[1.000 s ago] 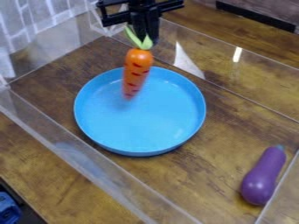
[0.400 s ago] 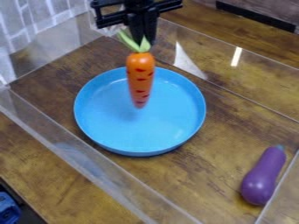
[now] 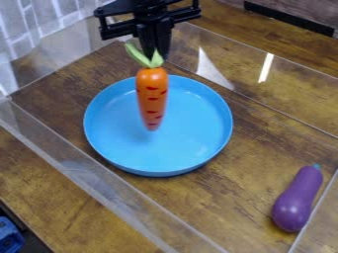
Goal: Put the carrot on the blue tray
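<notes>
The pincer (image 3: 152,47) points steeply down at the top of the view. Its dark fingers are pressed together on the light green leaves of the carrot (image 3: 152,97), and nothing else is in the grip. The carrot hangs below them nearly upright, orange body down, with its tip over the inner floor of the blue tray (image 3: 199,133). It looks lifted clear of the dish rather than resting in it, though this one view does not show how much air lies under the tip.

The tray sits flat on the wooden worktop (image 3: 73,84), which has clear panels (image 3: 53,148) around it. A purple eggplant (image 3: 298,198) lies well apart at the lower right and plays no part.

The task looks close to done: what is left is to lower the carrot and let go.

The risks come from the hold and the drop:
- **Slipping or swinging:** the grip is only on the thin leaves, so the carrot could slip out early or swing if the arm jerks.
- **Bouncing out:** released from too high, a hard rounded toy may land on its tip, topple and roll. The rim is low, so it might not stop the carrot.
- **Jamming:** lowered too far, the tip could jam against the floor and shove the tray.
</notes>
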`<action>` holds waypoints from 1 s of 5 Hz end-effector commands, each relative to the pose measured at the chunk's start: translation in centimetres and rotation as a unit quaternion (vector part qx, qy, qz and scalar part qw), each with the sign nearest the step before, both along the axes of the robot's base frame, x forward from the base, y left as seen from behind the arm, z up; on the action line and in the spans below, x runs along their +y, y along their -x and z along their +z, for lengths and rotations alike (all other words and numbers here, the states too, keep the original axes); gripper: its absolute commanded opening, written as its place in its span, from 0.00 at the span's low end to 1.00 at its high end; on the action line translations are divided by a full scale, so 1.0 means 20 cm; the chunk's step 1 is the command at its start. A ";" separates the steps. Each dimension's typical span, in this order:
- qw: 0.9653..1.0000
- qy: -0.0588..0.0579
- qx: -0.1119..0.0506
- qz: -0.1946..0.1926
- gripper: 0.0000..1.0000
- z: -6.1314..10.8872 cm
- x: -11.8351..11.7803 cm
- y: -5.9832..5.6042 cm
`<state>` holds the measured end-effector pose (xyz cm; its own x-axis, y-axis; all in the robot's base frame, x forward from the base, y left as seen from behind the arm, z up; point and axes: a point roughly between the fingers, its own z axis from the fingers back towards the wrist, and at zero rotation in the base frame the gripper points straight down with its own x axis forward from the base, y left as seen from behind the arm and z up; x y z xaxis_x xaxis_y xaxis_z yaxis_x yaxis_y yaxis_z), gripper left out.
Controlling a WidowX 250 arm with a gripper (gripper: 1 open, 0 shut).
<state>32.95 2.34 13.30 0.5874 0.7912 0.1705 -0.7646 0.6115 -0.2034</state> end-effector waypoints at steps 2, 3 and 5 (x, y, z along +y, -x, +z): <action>0.998 -0.020 -0.041 0.034 0.00 0.13 0.08 0.05; 0.997 -0.024 -0.043 0.055 0.00 0.11 0.11 0.07; 0.996 -0.025 -0.053 0.068 0.00 0.10 0.11 0.09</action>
<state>31.15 4.83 13.45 0.4602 0.8576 0.2297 -0.8359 0.5057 -0.2133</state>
